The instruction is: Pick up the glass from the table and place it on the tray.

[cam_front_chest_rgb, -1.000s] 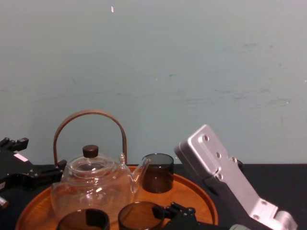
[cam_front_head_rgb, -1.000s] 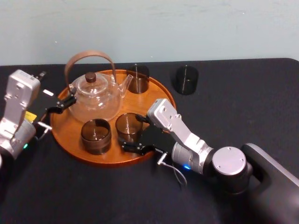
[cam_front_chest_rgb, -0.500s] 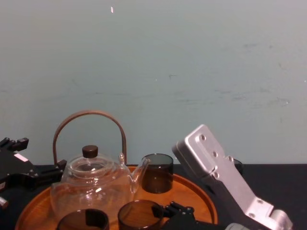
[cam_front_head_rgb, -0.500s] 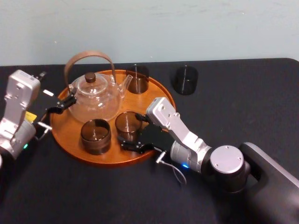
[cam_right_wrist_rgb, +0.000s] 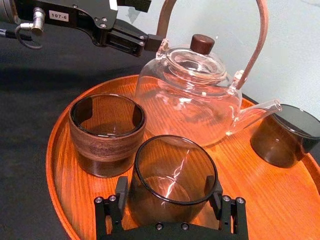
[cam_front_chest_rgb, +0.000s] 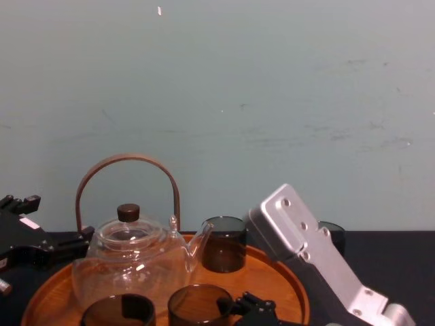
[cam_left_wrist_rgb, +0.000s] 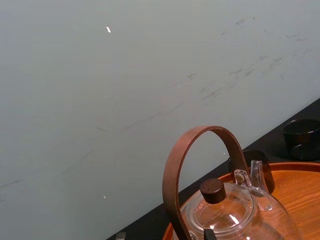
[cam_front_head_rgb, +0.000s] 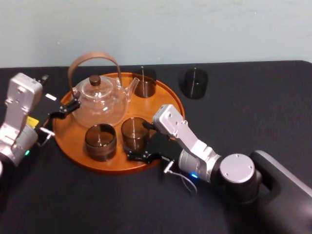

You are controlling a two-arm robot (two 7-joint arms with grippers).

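A smoky glass [cam_front_head_rgb: 132, 132] stands upright on the round orange-brown tray [cam_front_head_rgb: 117, 168], near its front rim. My right gripper [cam_front_head_rgb: 137, 141] reaches in from the right and straddles it. In the right wrist view the glass [cam_right_wrist_rgb: 172, 180] sits between the fingers [cam_right_wrist_rgb: 124, 190], which stand open just off its sides. The chest view has the same glass [cam_front_chest_rgb: 197, 302] low down on the tray [cam_front_chest_rgb: 285, 272]. My left gripper [cam_front_head_rgb: 66, 109] is parked, open, at the tray's left edge beside the teapot. The black table [cam_front_head_rgb: 253, 112] lies all around.
The tray also carries a glass teapot [cam_front_head_rgb: 100, 100] with a brown hoop handle, a wood-banded cup [cam_front_head_rgb: 100, 141] and a dark glass [cam_front_head_rgb: 144, 82] at the back. Another dark glass [cam_front_head_rgb: 194, 83] stands on the table behind the tray's right side.
The right gripper's jaws have parted slightly from the glass, which stays on the tray. The right arm has dropped a little. The left arm has not moved.
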